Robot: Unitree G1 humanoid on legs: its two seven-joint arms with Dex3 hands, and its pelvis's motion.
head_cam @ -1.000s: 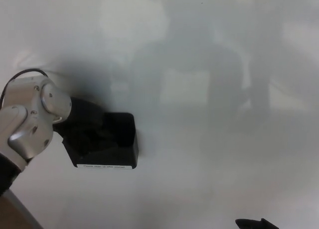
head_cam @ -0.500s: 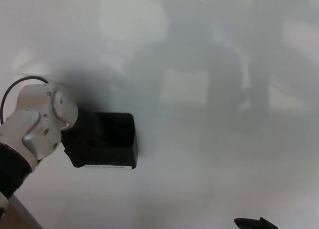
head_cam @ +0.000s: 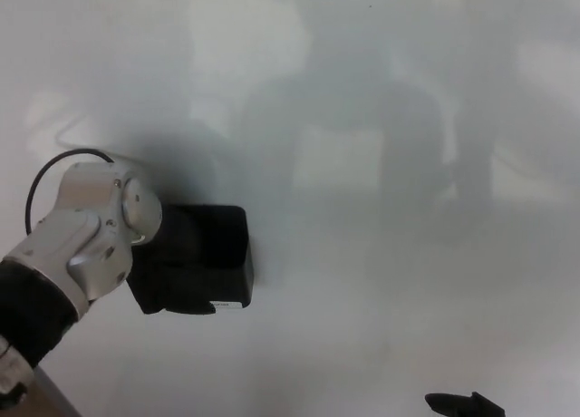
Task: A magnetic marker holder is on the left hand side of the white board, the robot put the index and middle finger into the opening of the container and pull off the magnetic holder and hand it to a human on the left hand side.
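The black magnetic marker holder (head_cam: 222,249) sticks to the left part of the whiteboard (head_cam: 390,118), with a white label strip along its bottom edge. My left hand (head_cam: 161,258) is pressed against the holder's left side; its black shape merges with the black holder, so I cannot make out its grip. The silver wrist (head_cam: 95,231) and a black cable loop lie just left of it. Only a dark tip of my right hand (head_cam: 462,404) shows at the bottom edge, far from the holder.
The glossy whiteboard fills nearly the whole view and carries dim grey reflections. A brown strip (head_cam: 41,401) shows at the bottom left corner. No person is in sight.
My left arm has moved right and a little down, so the hand now covers more of the holder's left side and label. The holder stays on the board.
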